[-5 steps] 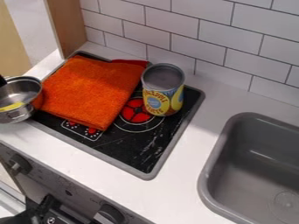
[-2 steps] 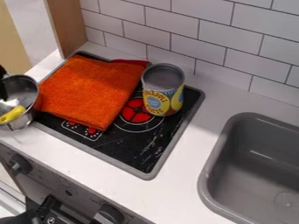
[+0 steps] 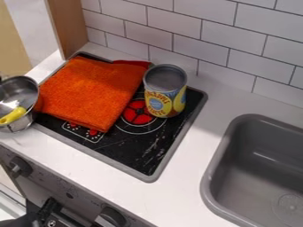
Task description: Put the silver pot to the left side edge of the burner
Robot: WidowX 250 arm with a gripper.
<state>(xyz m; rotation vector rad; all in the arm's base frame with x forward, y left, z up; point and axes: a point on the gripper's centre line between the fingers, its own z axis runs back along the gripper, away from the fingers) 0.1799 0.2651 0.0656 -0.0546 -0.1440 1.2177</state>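
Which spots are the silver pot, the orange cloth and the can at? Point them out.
Silver pot (image 3: pixel 25 90): camera view, inner wall.
Orange cloth (image 3: pixel 89 91): camera view, middle.
Can (image 3: pixel 158 103): camera view, label.

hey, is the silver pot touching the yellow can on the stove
Apart. The camera view shows the orange towel lying between the silver pot and the yellow can.

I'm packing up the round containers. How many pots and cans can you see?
2. The silver pot is at the view's left edge, partly cut off; the can stands on the black stovetop, right of the orange cloth.
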